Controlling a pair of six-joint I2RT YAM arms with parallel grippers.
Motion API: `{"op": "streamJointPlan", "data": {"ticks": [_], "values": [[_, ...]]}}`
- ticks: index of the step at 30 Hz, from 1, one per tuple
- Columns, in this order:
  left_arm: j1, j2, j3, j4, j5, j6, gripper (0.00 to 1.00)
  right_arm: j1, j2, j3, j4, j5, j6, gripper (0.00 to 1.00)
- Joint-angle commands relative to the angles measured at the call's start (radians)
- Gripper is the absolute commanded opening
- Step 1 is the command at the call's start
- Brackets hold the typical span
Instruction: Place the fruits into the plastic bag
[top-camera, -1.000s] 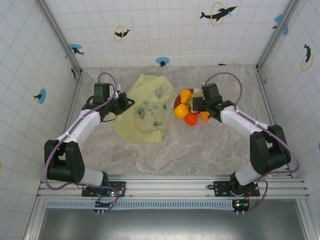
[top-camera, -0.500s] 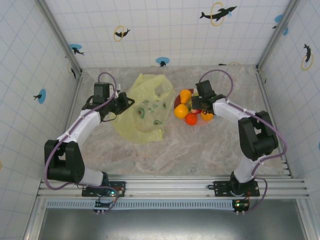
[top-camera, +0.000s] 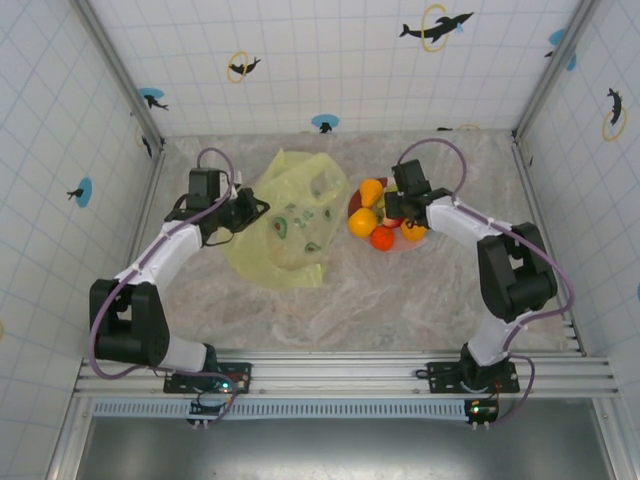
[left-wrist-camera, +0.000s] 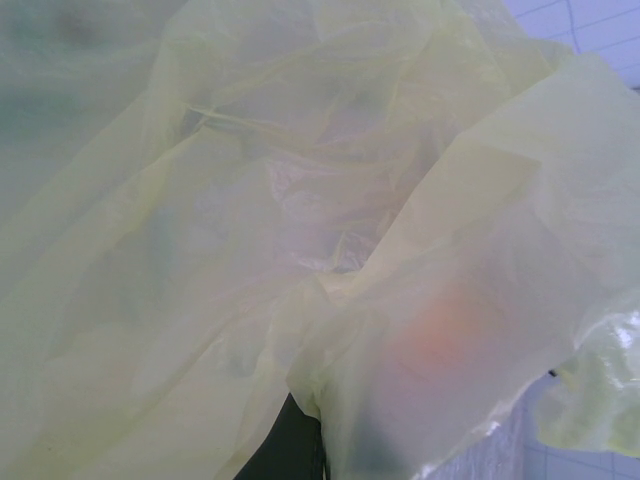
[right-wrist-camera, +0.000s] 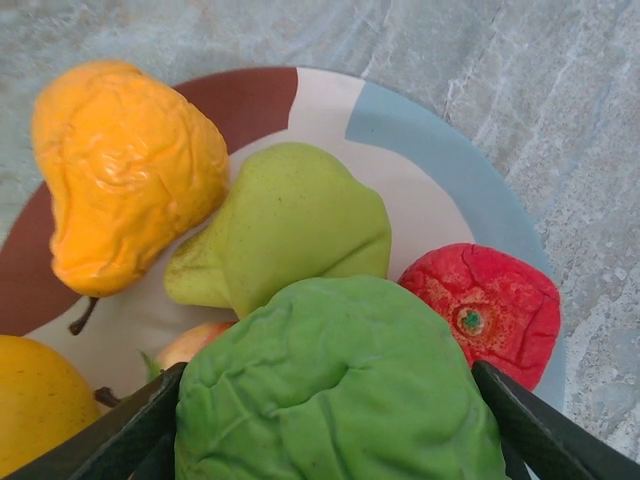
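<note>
While within right tool (right-wrist-camera: 335, 445), green fruit (right-wrist-camera: 335, 380)

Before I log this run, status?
Left end effector at plastic bag, grip unclear. Right end effector shut on green fruit at plate. Yellow-green fruit close behind.

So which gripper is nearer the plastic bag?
Left. The left gripper is at the plastic bag's left edge; the right gripper is off to its right, closed around the green fruit over the plate.

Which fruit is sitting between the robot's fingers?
The bright green fruit, inside the right gripper; the orange fruit, yellow-green fruit and red fruit lie free on the plate.
</note>
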Motion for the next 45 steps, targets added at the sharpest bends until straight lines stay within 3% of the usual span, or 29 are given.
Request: {"op": "streamJointPlan", "data": {"ticks": [1, 4, 8, 12, 17, 31, 45], "values": [[0.003, -0.017, -0.022, 0.014, 0.014, -0.014, 0.0, 0.001, -0.13, 0.017, 0.026, -0.046, 0.006, 0.7], [0.003, -0.032, -0.035, 0.024, 0.027, -0.033, 0.0, 0.021, -0.233, -0.089, 0.117, -0.147, 0.019, 0.7], [0.003, -0.061, -0.062, 0.045, 0.045, -0.083, 0.0, 0.105, -0.364, -0.309, 0.381, -0.301, 0.077, 0.7], [-0.002, -0.086, -0.076, 0.062, 0.058, -0.12, 0.0, 0.25, -0.396, -0.435, 0.586, -0.312, 0.056, 0.71], [-0.014, -0.109, -0.078, 0.059, 0.061, -0.133, 0.0, 0.373, -0.313, -0.508, 0.809, -0.307, 0.033, 0.72], [-0.031, -0.088, -0.093, 0.044, 0.147, -0.107, 0.0, 0.46, 0.107, -0.239, 0.981, -0.277, -0.005, 0.72], [-0.069, -0.085, -0.149, 0.24, 0.186, -0.279, 0.0, 0.525, 0.396, -0.018, 1.057, -0.264, 0.285, 0.79]]}}
